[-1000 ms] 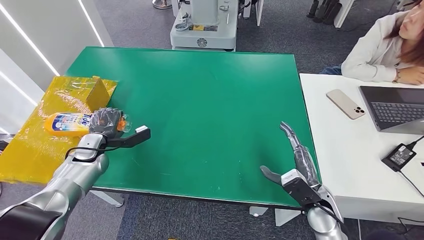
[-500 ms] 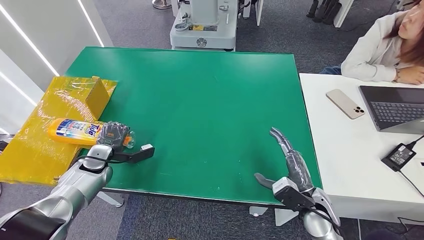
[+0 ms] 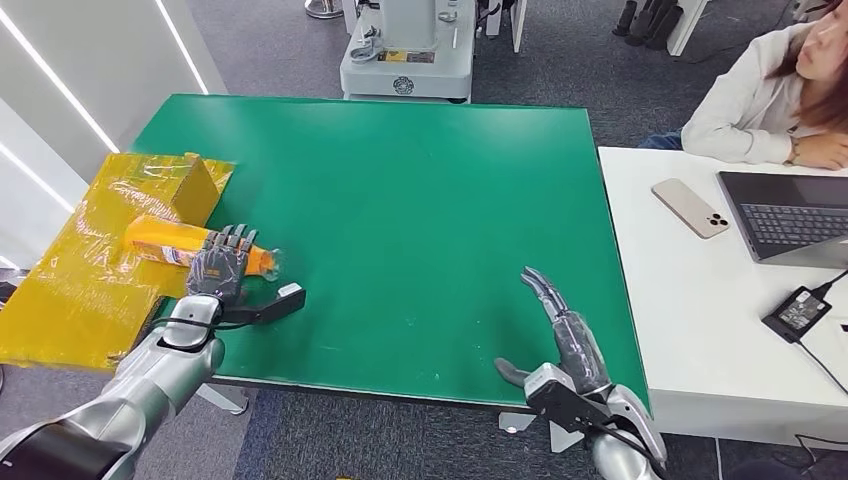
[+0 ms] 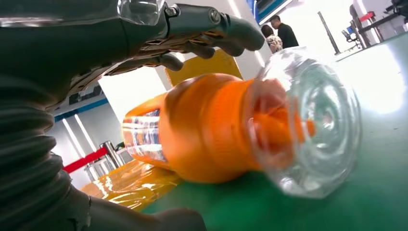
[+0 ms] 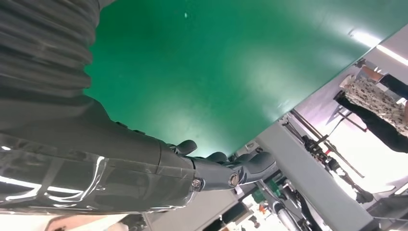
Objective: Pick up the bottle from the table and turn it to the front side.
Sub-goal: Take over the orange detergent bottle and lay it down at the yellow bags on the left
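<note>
An orange bottle [image 3: 165, 243] with a clear cap lies on its side at the left edge of the green table [image 3: 400, 200], its base end over a yellow sheet [image 3: 70, 290]. Its plain orange side faces up. My left hand [image 3: 218, 268] lies over the bottle's neck end with fingers stretched across it and the thumb low under the hand. In the left wrist view the fingers [image 4: 202, 24] arch above the bottle [image 4: 207, 130], which rests on the table. My right hand [image 3: 570, 345] hovers open and empty over the table's near right edge, and it also appears in the right wrist view [image 5: 144, 163].
A yellow box [image 3: 195, 185] stands on the sheet just behind the bottle. To the right is a white table [image 3: 700, 320] with a phone [image 3: 691, 208], laptop [image 3: 790, 215] and charger [image 3: 800, 312]; a person [image 3: 770, 90] sits there. A grey machine base [image 3: 405, 55] stands beyond the table.
The bottle has turned from label up to plain orange side up. My left hand's fingers have uncurled from it. My right hand drifted left and toward the near edge.
</note>
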Robot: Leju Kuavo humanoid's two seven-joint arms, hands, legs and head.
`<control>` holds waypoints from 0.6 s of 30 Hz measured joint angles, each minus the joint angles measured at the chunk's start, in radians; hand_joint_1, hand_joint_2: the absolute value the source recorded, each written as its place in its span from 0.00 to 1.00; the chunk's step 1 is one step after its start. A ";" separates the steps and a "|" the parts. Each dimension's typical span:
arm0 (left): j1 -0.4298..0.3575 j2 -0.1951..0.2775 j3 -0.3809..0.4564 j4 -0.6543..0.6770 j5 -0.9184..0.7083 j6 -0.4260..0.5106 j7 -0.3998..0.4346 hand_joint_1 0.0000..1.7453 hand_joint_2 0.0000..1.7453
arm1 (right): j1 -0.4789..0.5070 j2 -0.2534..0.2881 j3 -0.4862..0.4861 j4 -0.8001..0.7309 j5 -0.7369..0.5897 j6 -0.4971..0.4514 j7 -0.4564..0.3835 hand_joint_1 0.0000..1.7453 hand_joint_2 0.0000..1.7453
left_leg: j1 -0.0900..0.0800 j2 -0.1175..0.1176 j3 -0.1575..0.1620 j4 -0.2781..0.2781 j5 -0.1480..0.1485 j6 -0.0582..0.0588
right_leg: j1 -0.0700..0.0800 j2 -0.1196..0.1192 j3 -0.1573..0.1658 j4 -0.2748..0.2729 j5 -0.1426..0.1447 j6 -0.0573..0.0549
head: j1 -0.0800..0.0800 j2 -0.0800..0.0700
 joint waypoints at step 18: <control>0.124 -0.209 0.301 -0.068 0.397 0.276 -0.591 0.00 1.00 | 0.044 0.002 -0.015 0.008 -0.081 -0.025 -0.018 0.00 1.00 | -0.001 -0.003 -0.001 0.001 0.000 0.000 | -0.001 -0.003 0.000 -0.001 0.000 0.001 | 0.000 0.000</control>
